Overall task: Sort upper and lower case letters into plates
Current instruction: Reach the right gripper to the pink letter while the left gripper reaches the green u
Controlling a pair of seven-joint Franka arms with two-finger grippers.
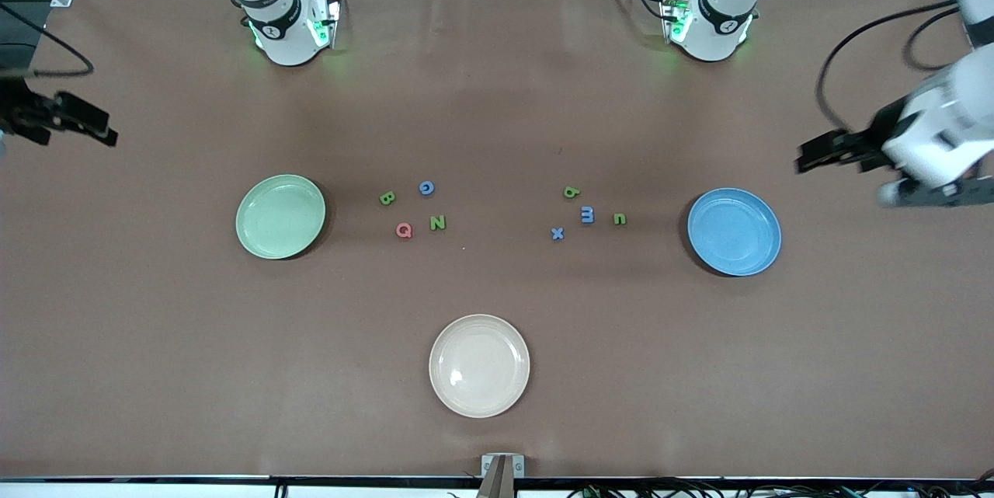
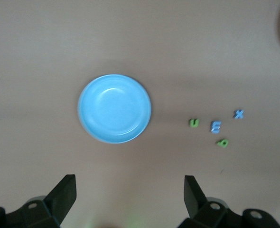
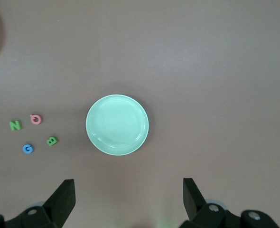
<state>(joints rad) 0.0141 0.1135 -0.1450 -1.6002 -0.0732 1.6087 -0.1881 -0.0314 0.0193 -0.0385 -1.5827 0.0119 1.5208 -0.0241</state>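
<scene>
Nothing sorted yet. Both plates are empty: light green plate (image 1: 280,217) toward the right arm's end of the table, blue plate (image 1: 734,231) toward the left arm's end.

Capitals sit in a cluster beside the green plate: green B (image 1: 387,198), blue G (image 1: 426,187), pink Q (image 1: 404,230), green N (image 1: 437,223). Lowercase sit beside the blue plate: green b (image 1: 571,192), blue m (image 1: 587,214), green n (image 1: 619,219), blue x (image 1: 557,233). Cream plate (image 1: 479,365) sits nearer the front camera; ignore it.

Right gripper (image 1: 97,127) and left gripper (image 1: 811,156) hang at the table's two ends, both wide open, holding nothing.

Suggest each arm works its own cluster, starting with the letter closest to its plate. Pieces are tiny and flat, so come straight down, centre the jaws on one letter, and avoid nudging neighbours.
</scene>
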